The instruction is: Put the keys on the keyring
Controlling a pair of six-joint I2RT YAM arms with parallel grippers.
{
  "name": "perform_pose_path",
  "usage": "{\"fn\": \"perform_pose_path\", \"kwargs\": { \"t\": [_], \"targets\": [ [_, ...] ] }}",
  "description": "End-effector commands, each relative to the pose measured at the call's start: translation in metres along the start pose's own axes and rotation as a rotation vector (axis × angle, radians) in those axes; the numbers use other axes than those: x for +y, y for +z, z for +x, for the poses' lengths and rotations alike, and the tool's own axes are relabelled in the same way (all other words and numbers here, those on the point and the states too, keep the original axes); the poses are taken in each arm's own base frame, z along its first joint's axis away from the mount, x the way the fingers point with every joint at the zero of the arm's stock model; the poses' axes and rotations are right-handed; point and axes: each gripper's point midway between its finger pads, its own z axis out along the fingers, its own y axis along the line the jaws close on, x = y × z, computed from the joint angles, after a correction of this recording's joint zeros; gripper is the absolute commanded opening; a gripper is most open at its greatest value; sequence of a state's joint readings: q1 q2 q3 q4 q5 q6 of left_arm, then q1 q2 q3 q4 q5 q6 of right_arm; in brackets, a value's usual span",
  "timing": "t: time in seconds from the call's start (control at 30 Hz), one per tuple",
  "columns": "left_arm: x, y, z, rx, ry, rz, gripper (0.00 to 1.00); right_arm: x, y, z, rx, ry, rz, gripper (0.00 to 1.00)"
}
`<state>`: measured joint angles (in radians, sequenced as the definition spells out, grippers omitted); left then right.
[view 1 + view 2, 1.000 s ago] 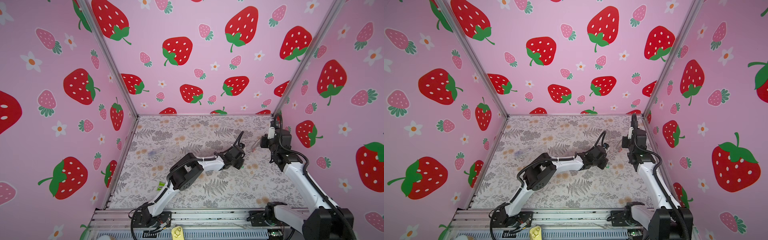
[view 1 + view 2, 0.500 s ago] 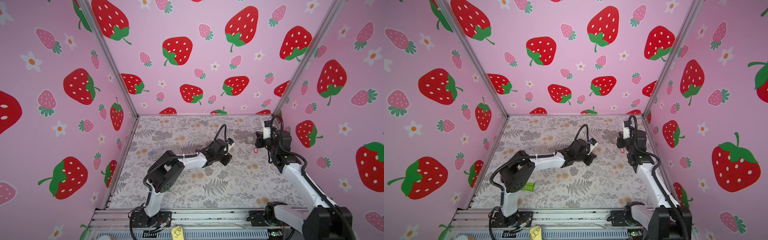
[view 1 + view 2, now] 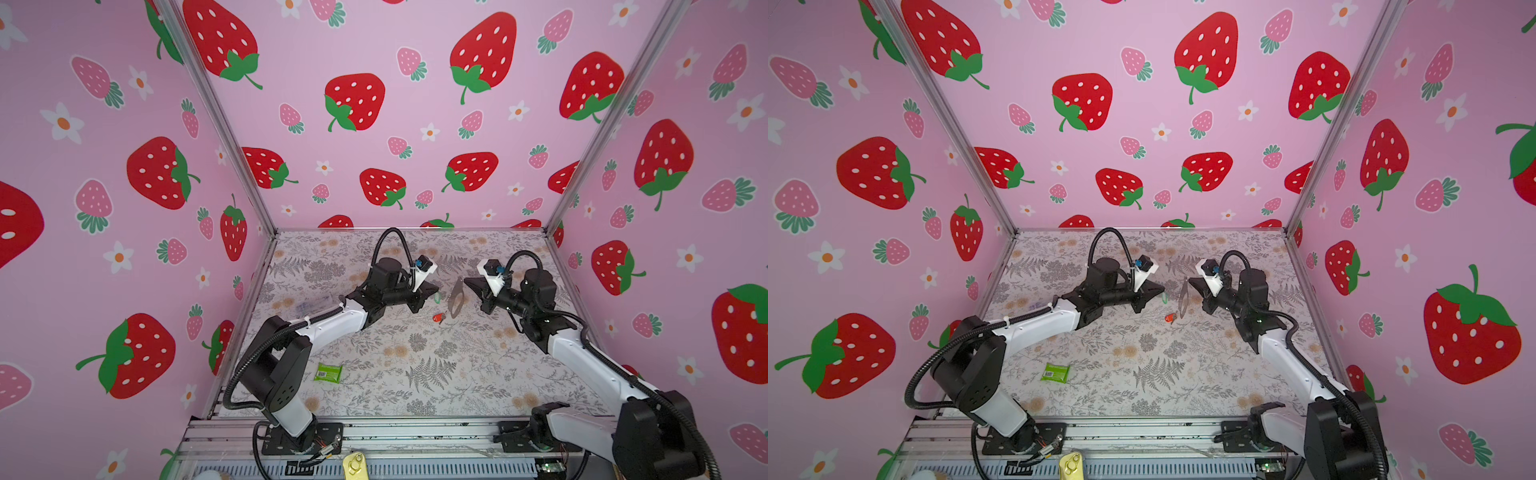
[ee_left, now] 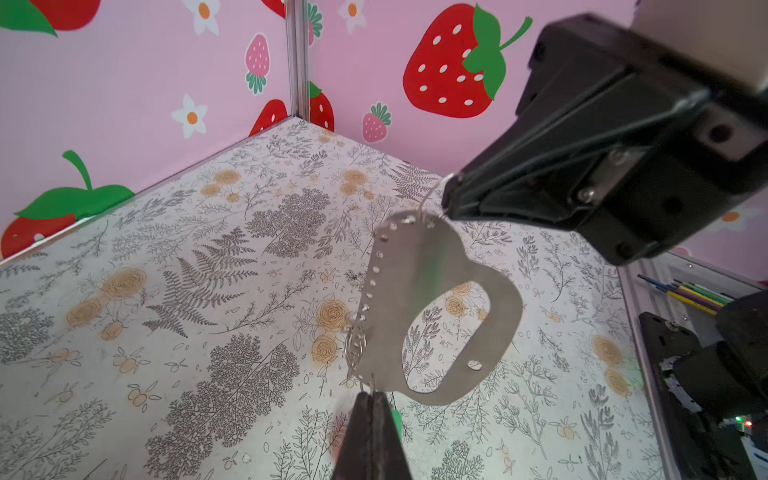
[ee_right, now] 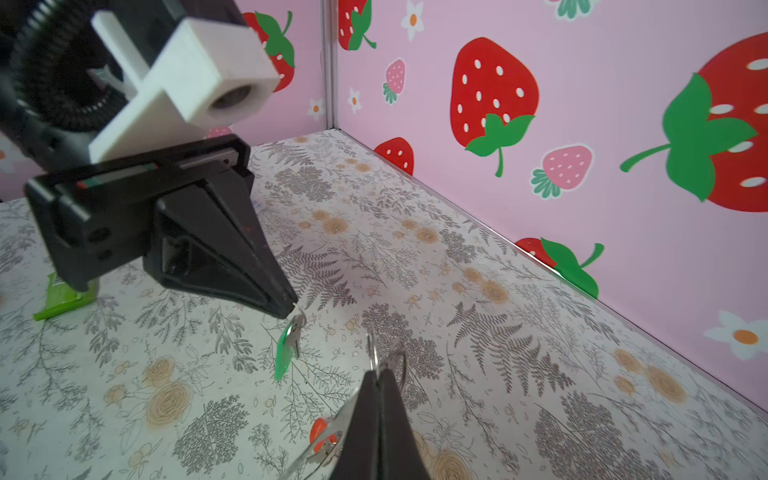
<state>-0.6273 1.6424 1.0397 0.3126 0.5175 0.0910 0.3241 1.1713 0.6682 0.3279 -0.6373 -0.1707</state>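
Keyring of mauve strap, red-orange plastic key tag seemingly attached, clamped in right pincer; green plastic key tag, clamped in left pincer, unthreaded.

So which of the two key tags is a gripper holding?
The green key tag: it dangles by its ring from the left gripper, whose tips are shut. The red-orange tag is near the keyring's lower end, in neither gripper.

Both top views: high, front, angled down over whole grey floral-print table. Wrist cameras low, close, opposed: left's shows right gripper, right's shows left gripper.
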Motion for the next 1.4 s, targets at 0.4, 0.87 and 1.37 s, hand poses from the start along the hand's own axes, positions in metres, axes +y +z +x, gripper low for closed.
{"fn": "perform_pose_path", "kwargs": {
  "t": [0.4, 0.87, 1.37],
  "targets": [
    [-0.015, -0.013, -0.027, -0.048, 0.219, 0.104, 0.00, 0.035, 0.016, -0.007, -0.060, -0.253, -0.161, 0.00],
    [-0.008, -0.015, -0.030, -0.068, 0.186, 0.153, 0.00, 0.047, 0.019, -0.012, -0.089, -0.263, -0.158, 0.00],
    [-0.022, -0.025, -0.036, -0.089, 0.035, 0.352, 0.00, 0.060, 0.013, -0.013, -0.186, -0.329, -0.142, 0.00]
  ]
}}
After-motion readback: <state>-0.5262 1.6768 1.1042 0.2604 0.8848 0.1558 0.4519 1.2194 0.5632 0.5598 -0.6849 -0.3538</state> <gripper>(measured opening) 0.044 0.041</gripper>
